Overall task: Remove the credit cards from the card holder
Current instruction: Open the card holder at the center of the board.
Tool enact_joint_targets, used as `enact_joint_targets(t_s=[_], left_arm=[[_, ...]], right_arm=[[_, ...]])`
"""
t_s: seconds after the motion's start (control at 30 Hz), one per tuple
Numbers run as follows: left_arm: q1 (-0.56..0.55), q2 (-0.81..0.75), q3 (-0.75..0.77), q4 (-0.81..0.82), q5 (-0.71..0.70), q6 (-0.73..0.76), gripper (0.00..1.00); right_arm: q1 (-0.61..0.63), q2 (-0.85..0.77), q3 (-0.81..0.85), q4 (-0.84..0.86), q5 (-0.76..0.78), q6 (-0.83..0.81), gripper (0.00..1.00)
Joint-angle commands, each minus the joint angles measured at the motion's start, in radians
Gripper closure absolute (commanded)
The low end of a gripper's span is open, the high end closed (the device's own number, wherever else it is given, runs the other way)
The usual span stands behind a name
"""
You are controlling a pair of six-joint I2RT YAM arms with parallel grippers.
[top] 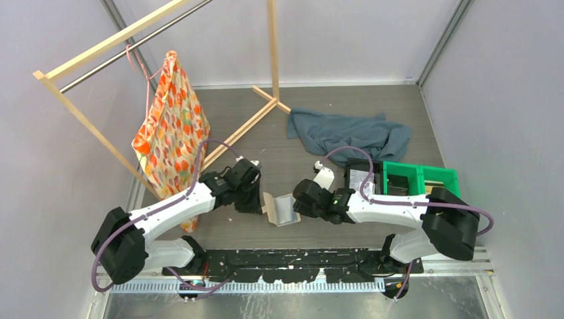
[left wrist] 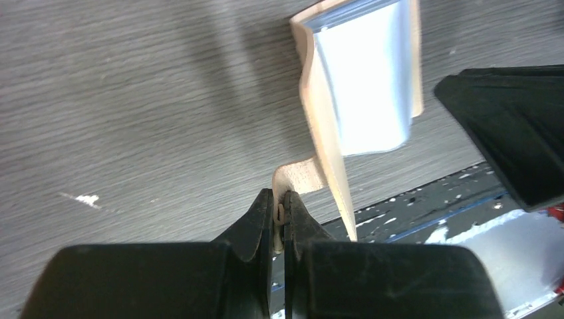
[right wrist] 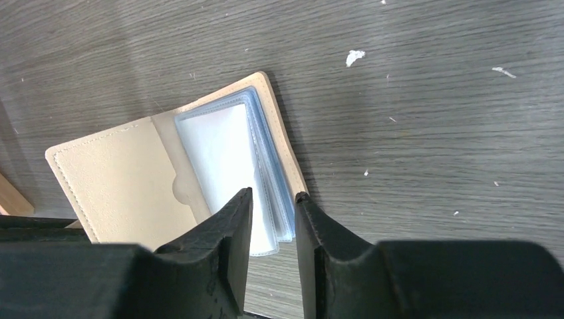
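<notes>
The card holder [top: 279,209] lies open on the table between my two grippers. It is tan with pale blue-grey sleeves [right wrist: 226,153] fanned on its right half. My left gripper [left wrist: 282,199] is shut on the holder's little side tab [left wrist: 297,178], which props the tan cover [left wrist: 326,126] up on edge. My right gripper [right wrist: 274,196] is open, its fingertips either side of the sleeves' near edge with a gap showing. No credit cards show in the sleeves. My left gripper [top: 256,203] and my right gripper [top: 297,203] flank the holder.
A black tray [top: 362,174] holding a greyish rectangle and a green bin [top: 419,178] stand right of the holder. A blue-grey cloth [top: 349,133] lies behind. A wooden rack [top: 246,126] with a flowered bag [top: 169,129] stands at the back left. The table's front edge runs close below the holder.
</notes>
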Motion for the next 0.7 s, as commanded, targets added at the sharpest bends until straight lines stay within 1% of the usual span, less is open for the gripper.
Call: enact_joint_targets(t_s=[0.0,0.13,0.17,0.33,0.57,0.67], left_arm=[[0.005,-0.007,-0.021,-0.051,-0.049,0.010,1.00],[0.006,0.025,-0.016,-0.068,-0.095,0.005,1.00],[0.006,0.037,-0.008,-0.078,-0.121,-0.001,1.00],[0.006,0.100,0.010,-0.086,-0.150,-0.003,1.00],[0.006,0.168,0.036,-0.062,-0.169,0.005,1.00],[0.006,0.199,0.054,-0.042,-0.167,0.009,1.00]], right_arm=[[0.001,0.018,0.039,0.056,-0.010,0.010,0.68],[0.000,0.065,0.056,0.068,-0.040,0.003,0.70],[-0.001,0.071,0.056,0.077,-0.047,0.006,0.69],[-0.003,0.087,0.052,0.120,-0.072,0.007,0.60],[-0.013,0.115,0.055,0.228,-0.192,-0.002,0.59],[-0.014,0.121,0.066,0.255,-0.220,-0.010,0.59]])
